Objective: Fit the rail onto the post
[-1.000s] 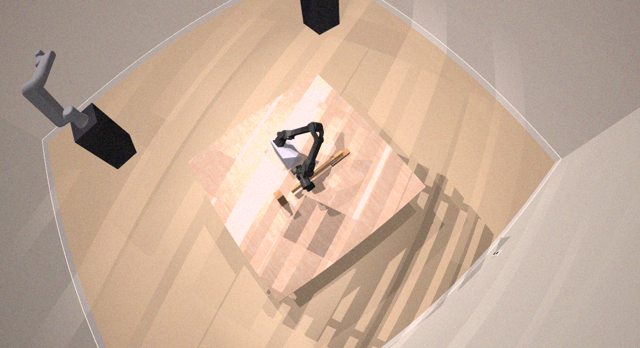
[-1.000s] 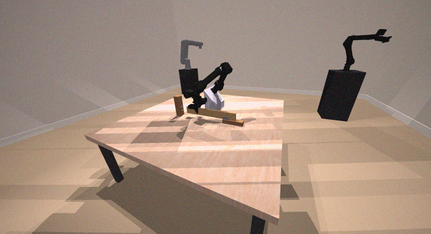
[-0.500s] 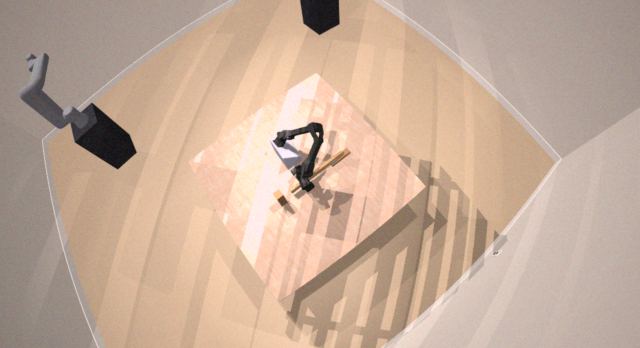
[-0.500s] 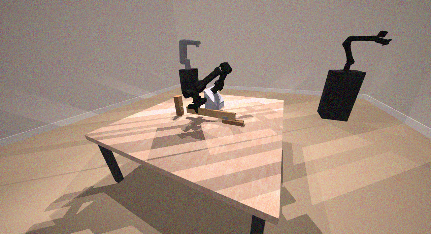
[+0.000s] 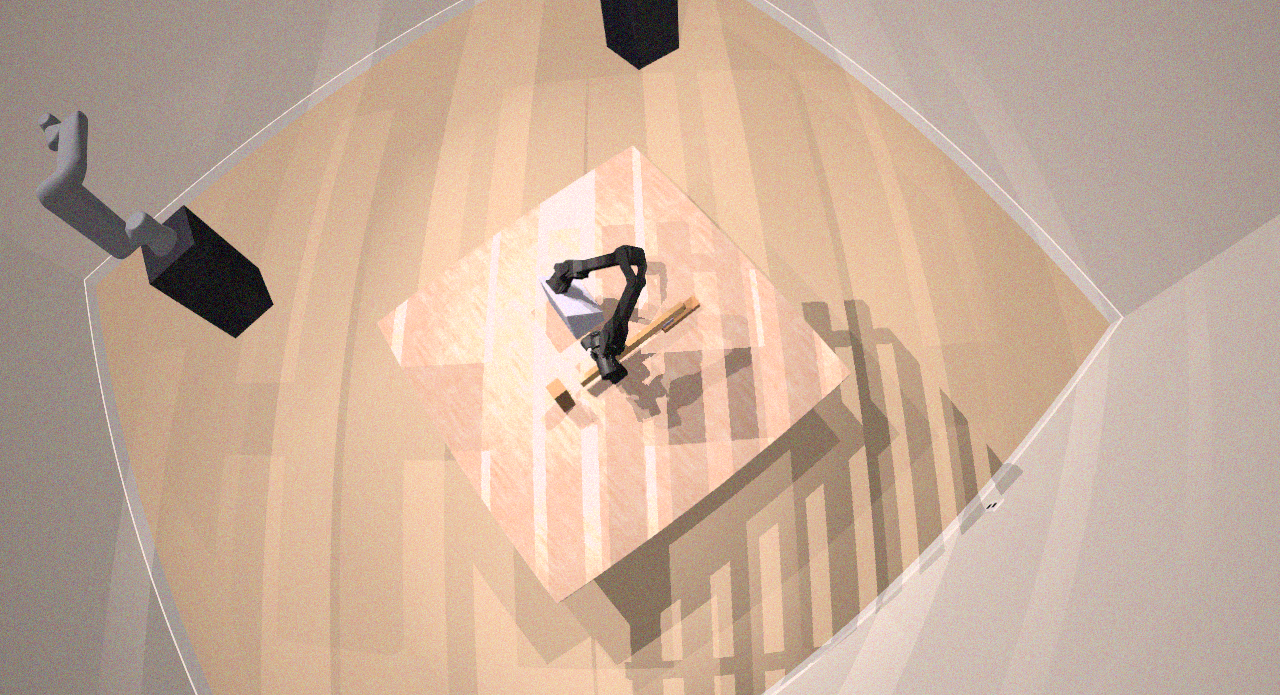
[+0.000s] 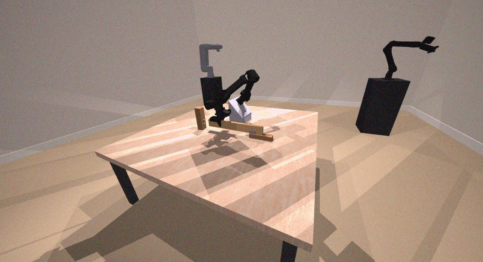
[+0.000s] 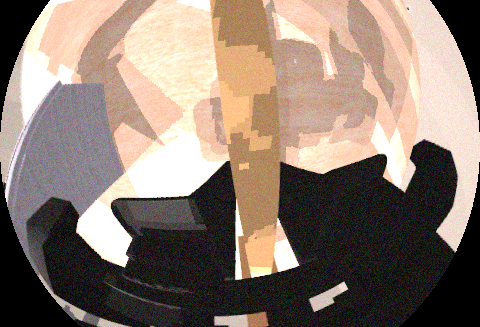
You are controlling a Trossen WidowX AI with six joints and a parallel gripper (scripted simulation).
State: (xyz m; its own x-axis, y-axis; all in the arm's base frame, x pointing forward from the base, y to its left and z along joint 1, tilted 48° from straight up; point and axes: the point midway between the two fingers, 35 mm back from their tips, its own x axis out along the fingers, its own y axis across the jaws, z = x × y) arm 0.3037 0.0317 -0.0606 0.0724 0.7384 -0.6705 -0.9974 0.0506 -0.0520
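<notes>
1. Here, nearest the exterior camera, is the bare front of the table, crossed by bands of light and shadow.
2. Next comes the low block. The far end of the rail is at the bracket there; exact seating cannot be told.
3. The gripper is closed on the rail near its post end, one finger on each side. The rail appears roughly level, that end raised off the table.
4. Just beyond this end stands the upright post, its pegs facing the rail. Gap visible; rail and post apart. Holes not discernible.
5. Behind the rail: a pale sloped box, with the black arm bent above.
6. Farthest, off the table: a grey arm and another black arm, each on a dark stand.
</notes>
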